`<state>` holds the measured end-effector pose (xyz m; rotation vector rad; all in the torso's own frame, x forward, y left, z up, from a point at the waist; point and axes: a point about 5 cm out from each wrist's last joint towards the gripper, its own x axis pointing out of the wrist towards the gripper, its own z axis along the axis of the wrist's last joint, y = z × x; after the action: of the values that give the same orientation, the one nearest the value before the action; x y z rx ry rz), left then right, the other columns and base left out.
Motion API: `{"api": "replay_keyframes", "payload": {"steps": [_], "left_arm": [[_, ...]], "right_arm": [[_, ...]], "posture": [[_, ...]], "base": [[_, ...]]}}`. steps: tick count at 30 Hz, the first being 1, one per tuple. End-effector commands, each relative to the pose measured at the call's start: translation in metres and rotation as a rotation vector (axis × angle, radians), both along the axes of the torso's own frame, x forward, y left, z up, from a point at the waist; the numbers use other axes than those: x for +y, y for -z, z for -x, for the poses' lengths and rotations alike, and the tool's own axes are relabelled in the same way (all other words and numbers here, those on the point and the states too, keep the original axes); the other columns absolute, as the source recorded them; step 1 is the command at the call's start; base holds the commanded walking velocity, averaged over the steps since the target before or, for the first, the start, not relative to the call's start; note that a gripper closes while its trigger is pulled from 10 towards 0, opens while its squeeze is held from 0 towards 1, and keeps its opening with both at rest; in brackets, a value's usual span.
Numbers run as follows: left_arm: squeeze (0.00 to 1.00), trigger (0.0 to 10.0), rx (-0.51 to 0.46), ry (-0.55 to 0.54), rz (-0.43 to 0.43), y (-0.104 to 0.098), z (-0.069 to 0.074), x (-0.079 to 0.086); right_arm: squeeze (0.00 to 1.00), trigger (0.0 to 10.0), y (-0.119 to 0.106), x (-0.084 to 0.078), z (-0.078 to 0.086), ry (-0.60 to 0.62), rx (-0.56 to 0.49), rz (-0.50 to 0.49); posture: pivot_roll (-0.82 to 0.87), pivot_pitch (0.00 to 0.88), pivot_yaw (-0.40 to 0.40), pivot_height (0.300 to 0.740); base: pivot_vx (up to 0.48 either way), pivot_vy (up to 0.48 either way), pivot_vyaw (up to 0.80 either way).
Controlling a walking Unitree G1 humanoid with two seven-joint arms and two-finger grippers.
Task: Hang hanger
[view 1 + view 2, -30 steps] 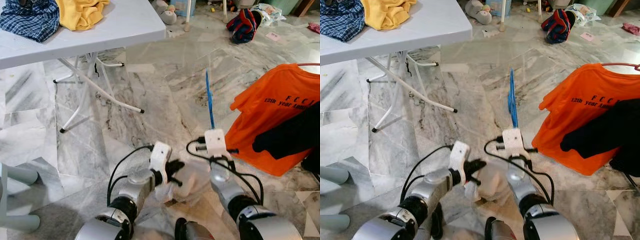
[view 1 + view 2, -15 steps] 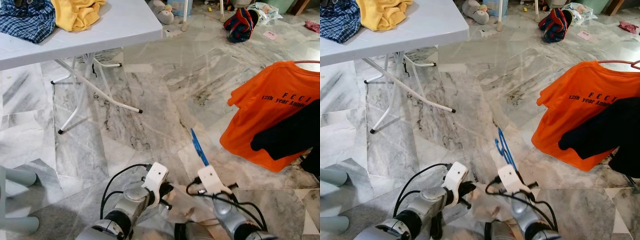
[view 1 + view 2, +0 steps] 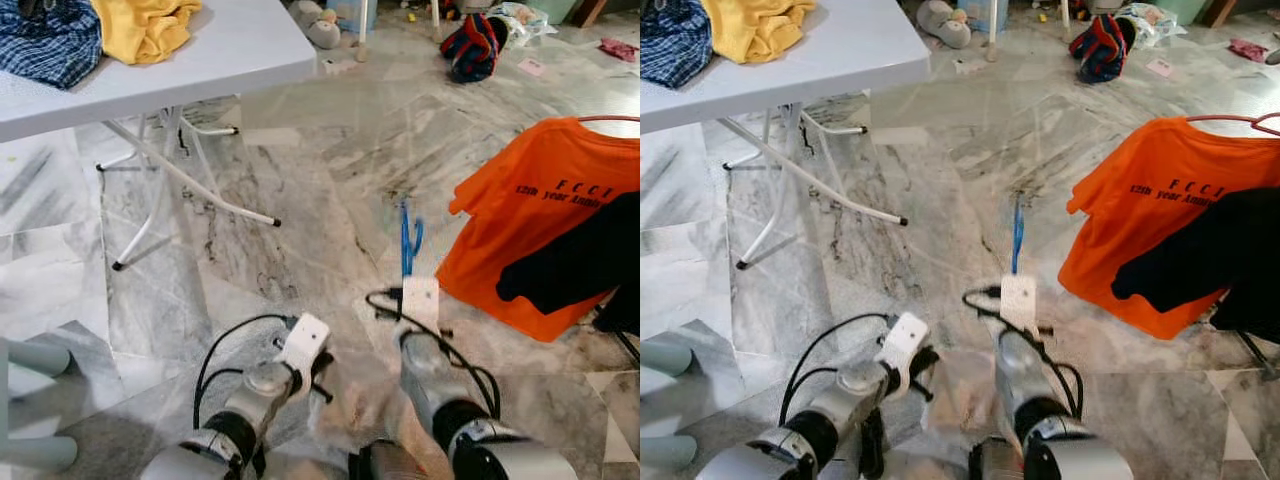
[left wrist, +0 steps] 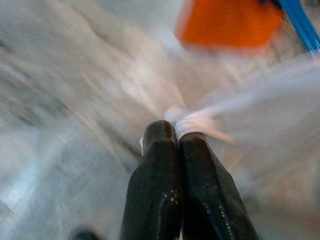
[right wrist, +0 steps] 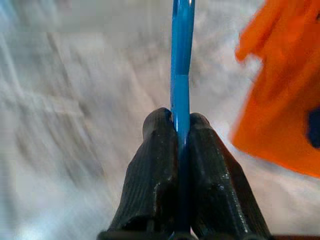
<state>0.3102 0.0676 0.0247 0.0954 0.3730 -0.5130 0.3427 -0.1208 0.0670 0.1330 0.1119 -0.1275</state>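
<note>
A blue hanger (image 3: 408, 238) sticks up and forward from my right gripper (image 5: 178, 117), which is shut on it low over the marble floor. The hanger's bar (image 5: 181, 60) runs straight out between the two black fingers. My left gripper (image 4: 172, 131) is shut on a fold of a pale garment (image 4: 245, 117). That garment (image 3: 352, 392) hangs between my two arms. An orange T-shirt (image 3: 525, 215) hangs at the right on a pink hanger (image 3: 1240, 119), a short way beyond the blue hanger's tip.
A dark garment (image 3: 580, 262) hangs in front of the orange shirt. A white folding table (image 3: 215, 55) at the left back carries yellow cloth (image 3: 140, 25) and plaid cloth (image 3: 45, 45); its legs (image 3: 185, 180) spread over the floor. A red-blue bag (image 3: 470, 45) lies far back.
My right gripper dipped with the blue hanger, then lifted it back up so it points forward again. My left gripper has stayed shut on the pale garment. The camera has shifted slightly.
</note>
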Motion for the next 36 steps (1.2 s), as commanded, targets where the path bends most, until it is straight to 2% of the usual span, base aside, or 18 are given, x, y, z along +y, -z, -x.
{"api": "replay_keyframes", "payload": {"steps": [1, 3, 4, 6, 7, 8, 9, 11, 12, 14, 17, 18, 19, 20, 24, 29, 35, 36], "left_arm": [[0.0, 0.0, -0.123, -0.061, 0.055, -0.024, -0.016, 0.002], [0.0, 0.0, -0.182, -0.087, 0.087, -0.037, -0.024, 0.004], [0.0, 0.0, -0.182, -0.087, 0.087, -0.037, -0.024, 0.004], [0.0, 0.0, -0.245, -0.1, 0.13, -0.053, -0.033, 0.004], [0.0, 0.0, -0.245, -0.1, 0.13, -0.053, -0.033, 0.004], [0.0, 0.0, -0.307, -0.096, 0.185, -0.072, -0.041, -0.002], [0.0, 0.0, -0.307, -0.096, 0.185, -0.072, -0.041, -0.002], [0.0, 0.0, -0.362, -0.087, 0.25, -0.092, -0.047, -0.013], [0.0, 0.0, -0.362, -0.087, 0.25, -0.092, -0.047, -0.013], [0.0, 0.0, -0.37, -0.082, 0.281, -0.099, -0.048, -0.02], [0.0, 0.0, -0.365, -0.065, 0.284, -0.101, -0.048, -0.029], [0.0, 0.0, -0.365, -0.065, 0.284, -0.101, -0.048, -0.029], [0.0, 0.0, -0.341, -0.043, 0.278, -0.098, -0.046, -0.037], [0.0, 0.0, -0.341, -0.043, 0.278, -0.098, -0.046, -0.037], [0.0, 0.0, -0.266, 0.045, 0.336, -0.095, -0.038, -0.06], [0.0, 0.0, -0.141, 0.194, 0.459, -0.095, -0.026, -0.091], [0.0, 0.0, -0.179, 0.268, 0.517, -0.107, -0.022, -0.102], [0.0, 0.0, -0.205, 0.286, 0.537, -0.113, -0.022, -0.104]], "right_arm": [[0.0, 10.0, -0.022, -0.006, -0.009, 0.024, -0.126, -0.066], [0.0, 10.0, -0.037, -0.01, -0.015, 0.049, -0.198, -0.112], [0.0, 10.0, -0.037, -0.01, -0.015, 0.049, -0.198, -0.112], [0.0, 10.0, -0.055, -0.015, -0.02, 0.068, -0.301, -0.196], [0.0, 10.0, -0.055, -0.015, -0.02, 0.068, -0.301, -0.196], [0.0, 10.0, -0.074, -0.02, -0.025, 0.054, -0.416, -0.378], [0.0, 10.0, -0.074, -0.02, -0.025, 0.054, -0.416, -0.378], [0.0, 10.0, -0.089, -0.022, -0.027, 0.006, -0.533, -0.587], [0.0, 10.0, -0.089, -0.022, -0.027, 0.006, -0.533, -0.587], [0.0, 10.0, -0.092, -0.022, -0.029, -0.033, -0.57, -0.736], [0.0, 10.0, -0.094, -0.022, -0.031, -0.054, -0.59, -0.891], [0.0, 10.0, -0.094, -0.022, -0.031, -0.054, -0.59, -0.891], [0.0, 10.0, -0.097, -0.019, -0.032, -0.084, -0.612, -1.003], [0.0, 10.0, -0.097, -0.019, -0.032, -0.084, -0.612, -1.003], [0.0, 10.0, -0.108, -0.007, -0.032, -0.187, -0.676, -1.2], [0.0, 10.0, -0.115, 0.002, -0.031, -0.274, -0.733, -1.25], [0.0, 10.0, -0.12, 0.008, -0.031, -0.354, -0.74, -1.235], [0.0, 10.0, -0.12, 0.01, -0.03, -0.371, -0.738, -1.194]], "posture": [[0.02, 0.238, -0.062, 0.74], [0.02, 0.239, -0.062, 0.74], [0.02, 0.239, -0.062, 0.74], [0.02, 0.241, -0.063, 0.74], [0.02, 0.241, -0.063, 0.74], [0.02, 0.244, -0.063, 0.74], [0.02, 0.244, -0.063, 0.74], [0.02, 0.245, -0.062, 0.74], [0.02, 0.245, -0.062, 0.74], [0.02, 0.245, -0.062, 0.74], [0.02, 0.246, -0.059, 0.74], [0.02, 0.246, -0.059, 0.74], [0.02, 0.247, -0.059, 0.74], [0.02, 0.247, -0.059, 0.74], [0.01, 0.247, -0.057, 0.74], [0.01, 0.247, -0.051, 0.74], [0.01, 0.248, -0.049, 0.74], [0.01, 0.247, -0.046, 0.74]], "base": [[0.0, 0.0, 0.0], [0.0, 0.0, 0.0], [0.0, 0.0, 0.0], [0.0, 0.0, 0.0], [0.0, 0.0, 0.0], [0.0, 0.0, 0.0], [0.0, 0.0, 0.0], [0.0, 0.0, 0.0], [0.0, 0.0, 0.0], [0.0, 0.0, 0.0], [0.0, 0.0, 0.0], [0.0, 0.0, 0.0], [0.0, 0.0, 0.0], [0.0, 0.0, 0.0], [0.0, 0.0, 0.0], [0.0, 0.0, 0.0], [0.0, 0.0, 0.0], [0.0, 0.0, 0.0]]}}
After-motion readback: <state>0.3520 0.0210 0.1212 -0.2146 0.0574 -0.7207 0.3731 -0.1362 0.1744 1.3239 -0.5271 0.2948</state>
